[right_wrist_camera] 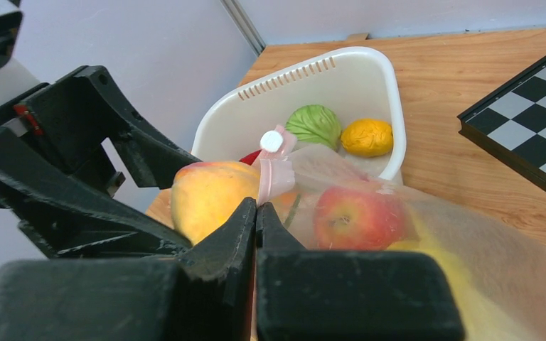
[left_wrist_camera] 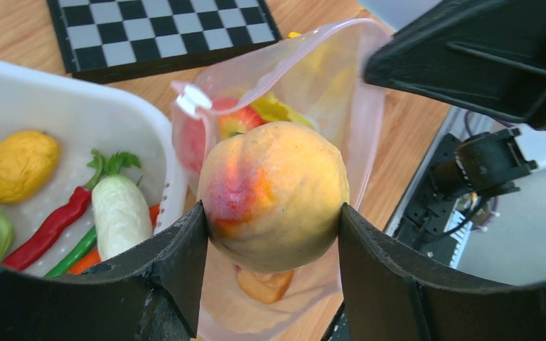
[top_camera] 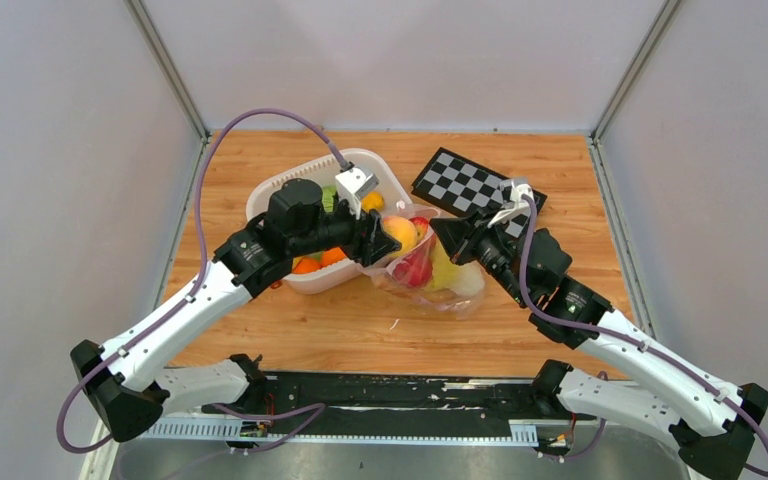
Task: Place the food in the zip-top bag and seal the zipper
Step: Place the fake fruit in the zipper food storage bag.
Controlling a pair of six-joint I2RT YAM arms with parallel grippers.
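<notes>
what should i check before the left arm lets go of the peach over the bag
1. Peach clamped in left tool: ok.
2. Right tool pinching the zip-top bag edge beside the zipper: ok.
3. Bag mouth open beyond the peach: ok.
4. Peach fully over the mouth: cannot tell.
5. Room beside the apple inside: cannot tell.
6. White basket emptied of food: not ok, cabbage and more lie in it.

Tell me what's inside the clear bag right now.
A red apple and something yellow show through the bag, with a tan piece lower down. The peach held in front of its mouth covers whatever else is in there.
</notes>
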